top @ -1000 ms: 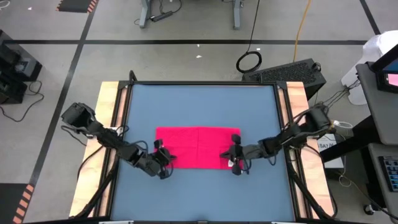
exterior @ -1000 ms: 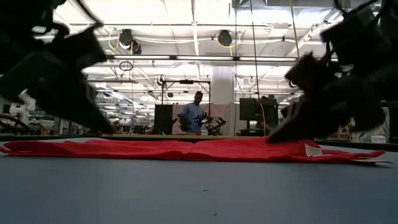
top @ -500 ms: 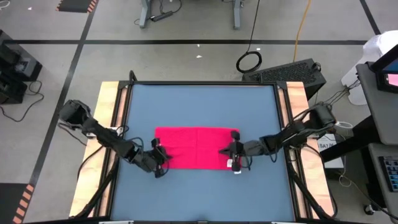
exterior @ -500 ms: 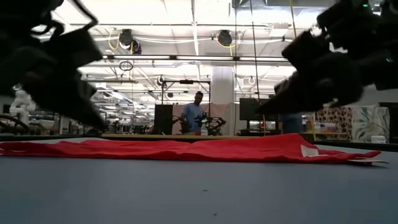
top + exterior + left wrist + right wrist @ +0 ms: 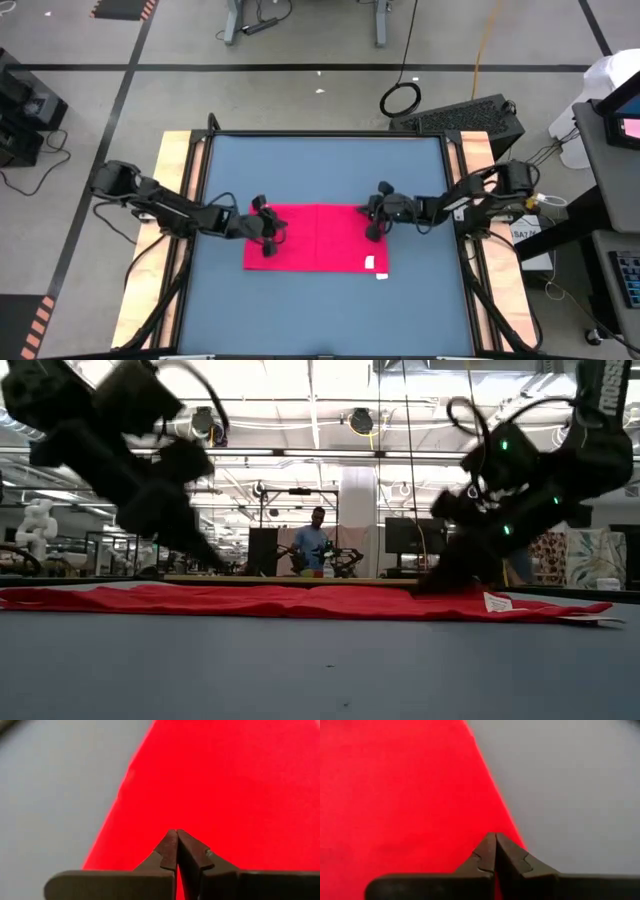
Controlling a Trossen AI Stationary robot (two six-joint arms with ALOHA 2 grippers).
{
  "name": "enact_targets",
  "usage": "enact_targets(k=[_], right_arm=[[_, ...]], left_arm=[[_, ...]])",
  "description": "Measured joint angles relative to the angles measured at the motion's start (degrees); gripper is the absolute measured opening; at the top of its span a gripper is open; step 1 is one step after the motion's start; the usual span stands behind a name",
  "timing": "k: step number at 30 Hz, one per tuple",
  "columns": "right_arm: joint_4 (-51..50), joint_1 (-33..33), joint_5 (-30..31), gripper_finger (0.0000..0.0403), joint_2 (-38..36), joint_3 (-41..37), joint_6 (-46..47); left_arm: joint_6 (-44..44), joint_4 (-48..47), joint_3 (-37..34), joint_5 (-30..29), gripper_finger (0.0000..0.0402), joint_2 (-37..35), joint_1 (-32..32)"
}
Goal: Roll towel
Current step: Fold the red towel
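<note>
The red towel [image 5: 316,238] lies spread flat on the blue table [image 5: 320,165], a small white tag [image 5: 370,263] at its near right corner. My left gripper [image 5: 266,226] is shut over the towel's left end, close to the left edge [image 5: 117,810]. My right gripper [image 5: 374,220] is shut over the towel's right end, beside the right edge [image 5: 492,790]. In the low view the left fingertips [image 5: 218,565] stand a little above the towel [image 5: 300,600]. The right fingertips [image 5: 425,586] come down to its top surface. My right gripper's shut fingertips slant down from the table's right side onto the towel's right end [image 5: 440,592], near its far corner. I cannot tell whether they touch the cloth. The towel lies flat there, not lifted.
Wooden rails [image 5: 178,200] run along the table's left and right sides. Bare blue table lies beyond and in front of the towel. A person [image 5: 315,545] stands far back in the room in the low view.
Both grippers have gone from the towel's near corners toward the table's far edge and now stand over its far half, shut throughout. The right gripper has also tipped. The towel lies flat where it was, and its white tag at the near right corner now shows.
</note>
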Motion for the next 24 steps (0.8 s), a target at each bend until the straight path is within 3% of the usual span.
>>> enact_targets(k=[3, 7, 15, 20, 24], right_arm=[[2.3, 0.0, 0.5, 0.0000, 3.5, -0.3, 2.9], [4.6, 0.7, 1.1, 0.0000, 4.9, -0.9, 5.8], [0.7, 3.3, 0.0, 0.0000, -4.9, -1.2, 7.2], [-2.4, 5.3, 3.0, 0.0000, -12.0, -1.2, 7.0], [-4.6, 6.1, 3.1, 0.0000, -13.3, -1.1, 6.9]], left_arm=[[-5.5, -5.5, -1.4, -0.1, 0.0008, 2.0, 0.8], [-9.6, -5.8, -4.0, -1.9, 0.0008, 2.9, 0.9], [-1.5, -3.5, -4.9, -3.6, 0.0008, -0.8, 1.1], [3.2, -3.9, -2.9, -3.7, 0.0008, -5.5, 1.1], [-0.1, -6.1, -1.5, -3.9, 0.0008, -9.0, 1.1]])
